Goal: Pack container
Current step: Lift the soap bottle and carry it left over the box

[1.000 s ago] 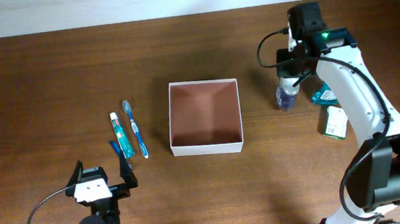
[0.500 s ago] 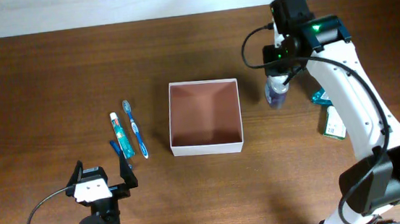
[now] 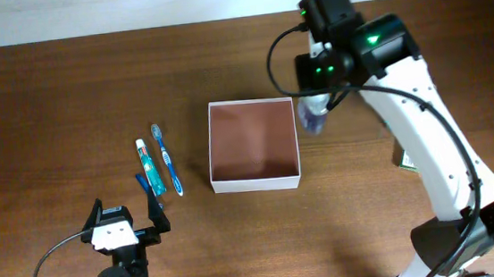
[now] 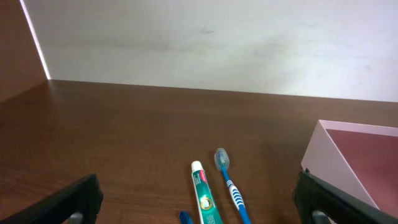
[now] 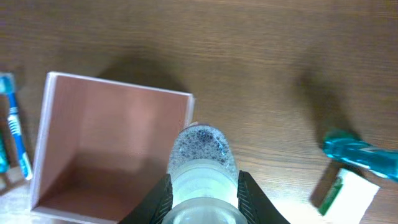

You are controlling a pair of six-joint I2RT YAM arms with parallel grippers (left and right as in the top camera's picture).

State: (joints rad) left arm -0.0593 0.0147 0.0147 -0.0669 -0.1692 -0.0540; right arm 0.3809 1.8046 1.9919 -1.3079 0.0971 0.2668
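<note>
With the right gripper [image 5: 204, 198] clamped on the bottle [image 5: 200, 152] just beside the container [image 5: 106, 143], carry it clear over the rim before you lower and release; left gripper [image 3: 126, 216] gapes idle.

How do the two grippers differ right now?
The left gripper stands wide open and empty; the right gripper is shut on a clear bottle. The left gripper sits near the toothbrush; the right gripper hangs by the container's corner. Both have two fingers.

Brown table [image 3: 64, 101]: container [image 3: 256, 183], toothbrush [image 3: 167, 160], toothpaste [image 3: 145, 163]
</note>
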